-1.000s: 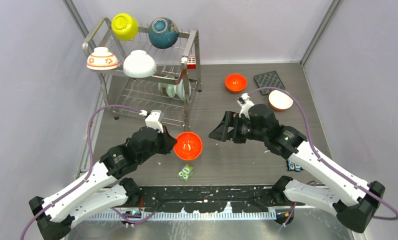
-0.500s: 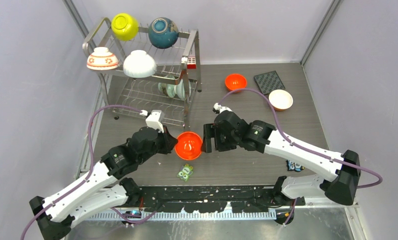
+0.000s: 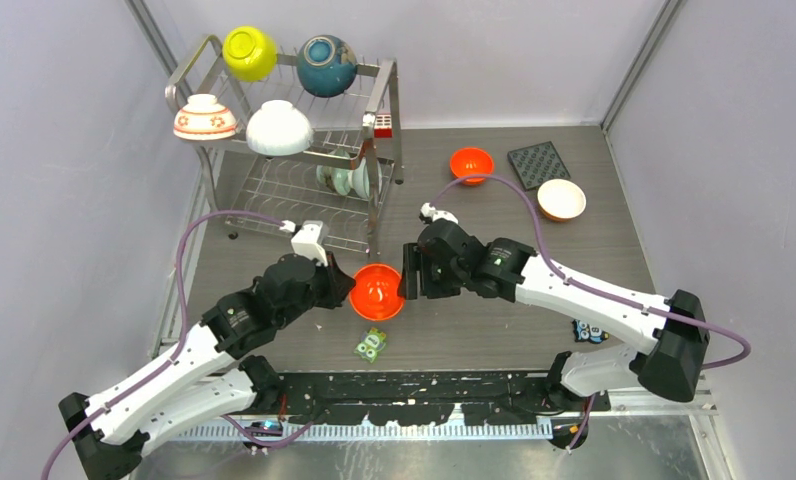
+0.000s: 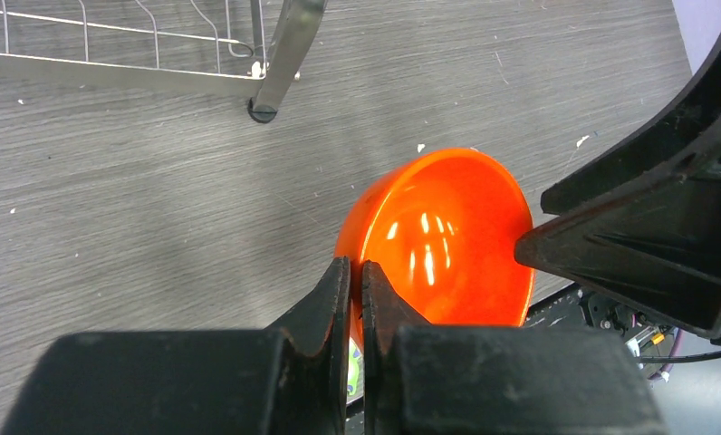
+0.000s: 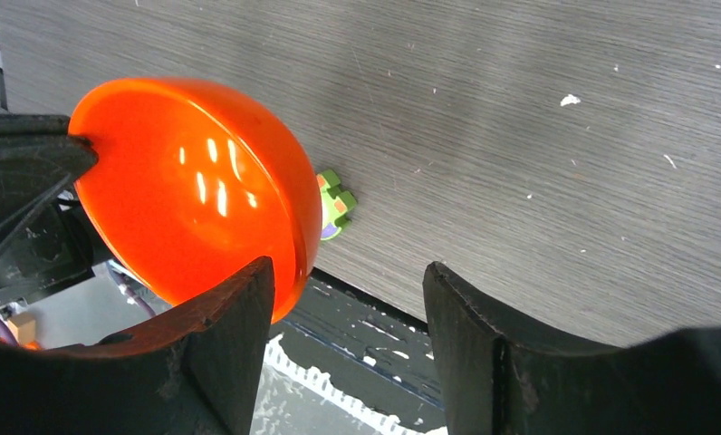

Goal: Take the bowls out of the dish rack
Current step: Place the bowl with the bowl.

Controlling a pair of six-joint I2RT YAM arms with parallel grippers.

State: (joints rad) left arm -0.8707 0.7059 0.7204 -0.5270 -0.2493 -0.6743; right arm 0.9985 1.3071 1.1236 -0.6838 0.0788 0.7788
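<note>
My left gripper (image 3: 346, 287) is shut on the rim of an orange bowl (image 3: 376, 291), held tilted above the table; the left wrist view shows the jaws (image 4: 357, 281) pinching the bowl (image 4: 447, 245). My right gripper (image 3: 406, 280) is open, its jaws straddling the bowl's opposite rim and closing; the right wrist view (image 5: 348, 308) shows the bowl (image 5: 194, 181) by one finger. The dish rack (image 3: 294, 120) at the back left holds a yellow-green bowl (image 3: 249, 52), a teal bowl (image 3: 326, 65), a flowered bowl (image 3: 204, 117), a white bowl (image 3: 279, 127) and pale green bowls (image 3: 344, 180) on the lower tier.
On the table at the back right sit an orange bowl (image 3: 471, 164), a white-and-orange bowl (image 3: 561, 199) and a dark square mat (image 3: 539, 162). A small green toy (image 3: 371, 343) lies near the front edge. A red-white block (image 3: 382, 125) is clipped on the rack.
My right arm moved a little left and down from just right of the held orange bowl, its open jaws now at the rim. The left gripper and bowl stayed put.
</note>
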